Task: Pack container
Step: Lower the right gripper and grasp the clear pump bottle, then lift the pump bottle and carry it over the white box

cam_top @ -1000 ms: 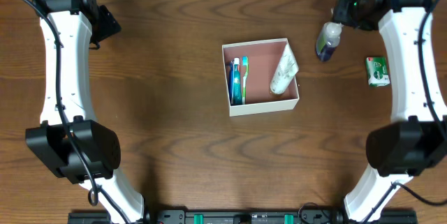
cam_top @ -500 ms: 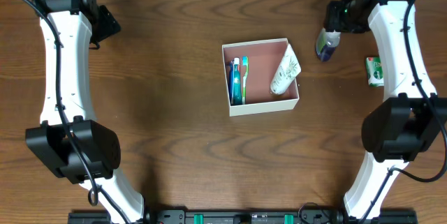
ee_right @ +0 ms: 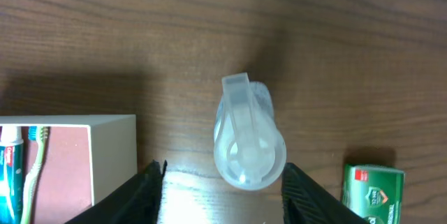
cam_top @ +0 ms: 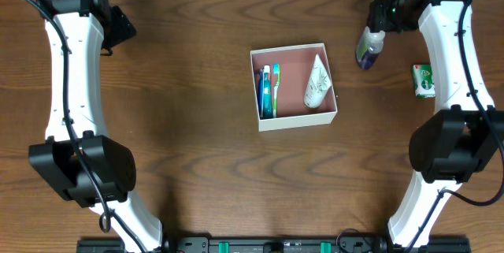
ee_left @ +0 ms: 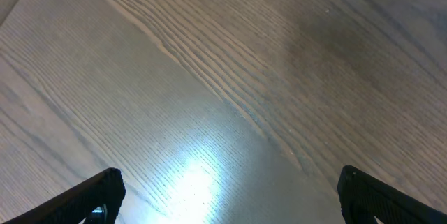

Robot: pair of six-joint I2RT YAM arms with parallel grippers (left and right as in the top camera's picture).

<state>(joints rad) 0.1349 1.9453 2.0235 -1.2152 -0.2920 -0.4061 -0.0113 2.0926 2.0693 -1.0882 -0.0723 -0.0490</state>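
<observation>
The container [cam_top: 294,119] is a white-walled square box with a pink inside, at the table's middle. In it lie a toothbrush and toothpaste on the left and a white tube [cam_top: 316,83] on the right. A clear-capped bottle [cam_top: 368,49] of blue liquid stands right of the box. My right gripper [cam_top: 381,18] hovers over it. In the right wrist view the bottle [ee_right: 248,140] shows from above between the fingers [ee_right: 147,192] of the open right gripper [ee_right: 225,195], with a gap on the left side. My left gripper [cam_top: 120,26] is far left, open over bare wood [ee_left: 230,206].
A small green pack [cam_top: 425,80] lies right of the bottle, also seen as the green pack [ee_right: 372,192] in the right wrist view. The container's white corner [ee_right: 112,161] is close to the right gripper's left finger. Both arms' bases stand at the near table edge.
The right gripper came down a little above the bottle and its jaws widened a little. The white tube settled lower inside the container. The left arm stayed still.
</observation>
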